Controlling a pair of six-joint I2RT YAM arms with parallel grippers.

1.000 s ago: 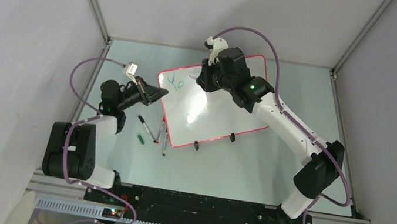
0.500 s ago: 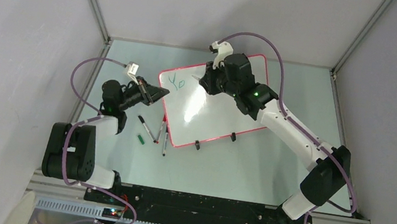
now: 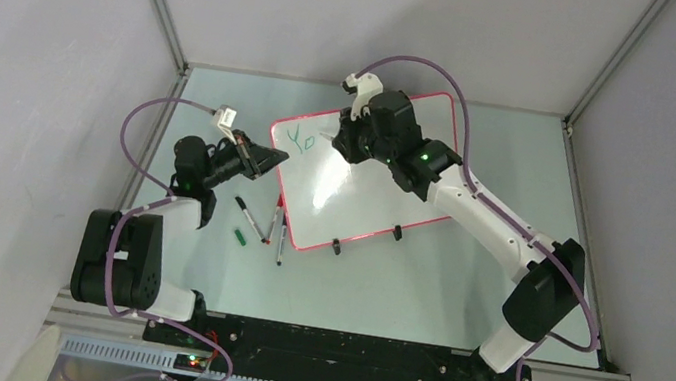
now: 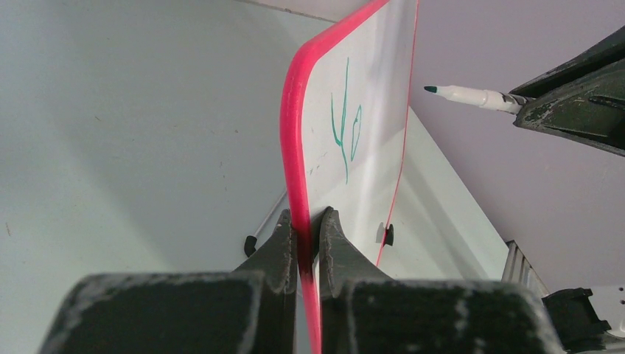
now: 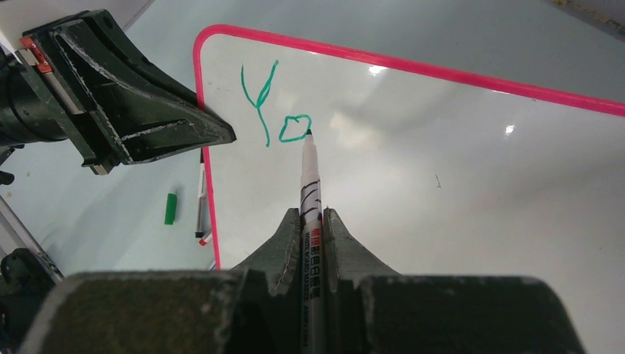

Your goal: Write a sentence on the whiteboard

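The whiteboard [image 3: 366, 180], glossy white with a red-pink rim, is propped at a tilt above the table with two black clip feet on its near edge. My left gripper [image 3: 270, 156] is shut on its left rim [image 4: 298, 133]. Of the sentence only teal "Yo" [image 3: 301, 140] shows, near the board's upper left corner; it also shows in the right wrist view [image 5: 276, 110] and the left wrist view [image 4: 345, 125]. My right gripper [image 3: 344, 137] is shut on a white marker [image 5: 309, 199]. Its tip sits at the right side of the "o", just above the board.
Several capped markers [image 3: 268, 223] and a loose green cap [image 3: 239, 236] lie on the table off the board's left near corner. The cell's grey walls and metal posts close in the table's far and side edges.
My right arm swung slightly right and back, ending about where it was, near the "o". The left gripper and board have stayed still. The writing looks the same.
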